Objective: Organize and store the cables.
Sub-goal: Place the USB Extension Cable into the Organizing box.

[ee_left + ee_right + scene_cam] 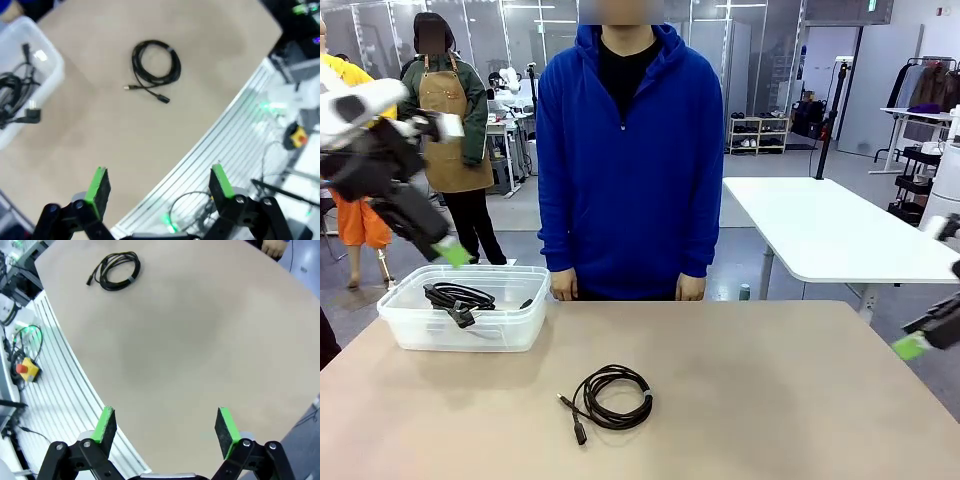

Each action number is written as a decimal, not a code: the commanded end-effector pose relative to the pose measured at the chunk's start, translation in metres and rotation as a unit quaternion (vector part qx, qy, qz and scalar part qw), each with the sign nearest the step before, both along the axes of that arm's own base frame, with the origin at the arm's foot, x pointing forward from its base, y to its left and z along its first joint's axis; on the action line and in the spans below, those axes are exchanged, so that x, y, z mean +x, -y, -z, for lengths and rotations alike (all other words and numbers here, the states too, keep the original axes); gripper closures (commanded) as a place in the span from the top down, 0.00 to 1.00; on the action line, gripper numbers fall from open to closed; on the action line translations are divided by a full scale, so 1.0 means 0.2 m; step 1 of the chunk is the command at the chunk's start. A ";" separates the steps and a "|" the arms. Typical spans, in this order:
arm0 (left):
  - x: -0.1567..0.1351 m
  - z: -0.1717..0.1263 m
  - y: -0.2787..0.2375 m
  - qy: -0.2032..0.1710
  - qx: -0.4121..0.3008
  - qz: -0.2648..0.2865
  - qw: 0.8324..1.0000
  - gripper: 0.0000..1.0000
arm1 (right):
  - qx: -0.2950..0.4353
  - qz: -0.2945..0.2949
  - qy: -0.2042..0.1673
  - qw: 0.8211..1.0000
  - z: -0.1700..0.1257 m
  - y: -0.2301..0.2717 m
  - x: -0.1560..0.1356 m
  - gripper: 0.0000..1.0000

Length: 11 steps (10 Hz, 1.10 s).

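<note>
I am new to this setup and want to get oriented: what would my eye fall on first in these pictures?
First, the black coiled cable lying alone in the middle of the tan table. Next, the clear plastic bin at the table's left far corner, with another black cable already inside. Behind the table stands a person in a blue hoodie, while the left pincer is raised above the bin, open and empty.

In front of you a coiled black cable lies on the tan table near its middle, another coil sits inside the clear bin at far left, and the person's hands hang at the far edge.
</note>
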<state>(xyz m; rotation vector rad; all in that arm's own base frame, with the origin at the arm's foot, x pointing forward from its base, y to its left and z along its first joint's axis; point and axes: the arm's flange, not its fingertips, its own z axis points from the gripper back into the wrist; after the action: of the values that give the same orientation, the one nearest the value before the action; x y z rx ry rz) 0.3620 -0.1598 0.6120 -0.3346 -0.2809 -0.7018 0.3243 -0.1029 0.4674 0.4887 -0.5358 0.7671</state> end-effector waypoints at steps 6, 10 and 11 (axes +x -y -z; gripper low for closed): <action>0.24 0.17 0.72 -0.056 0.034 -0.092 0.994 1.00 | 0.015 -0.121 0.192 0.974 0.19 0.29 -0.26 1.00; 0.15 0.14 0.71 -0.062 0.007 -0.120 0.991 1.00 | -0.023 -0.077 0.141 0.987 0.06 0.40 -0.19 1.00; 0.19 0.16 0.73 -0.061 0.013 -0.115 0.991 1.00 | -0.023 -0.077 0.141 0.987 0.06 0.40 -0.19 1.00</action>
<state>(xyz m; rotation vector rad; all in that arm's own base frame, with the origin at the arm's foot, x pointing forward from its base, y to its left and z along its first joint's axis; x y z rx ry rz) 0.3977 -0.3038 0.5843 -0.3161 -0.1983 -0.4555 0.2850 -0.1847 0.4519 0.3709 -0.7433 1.0139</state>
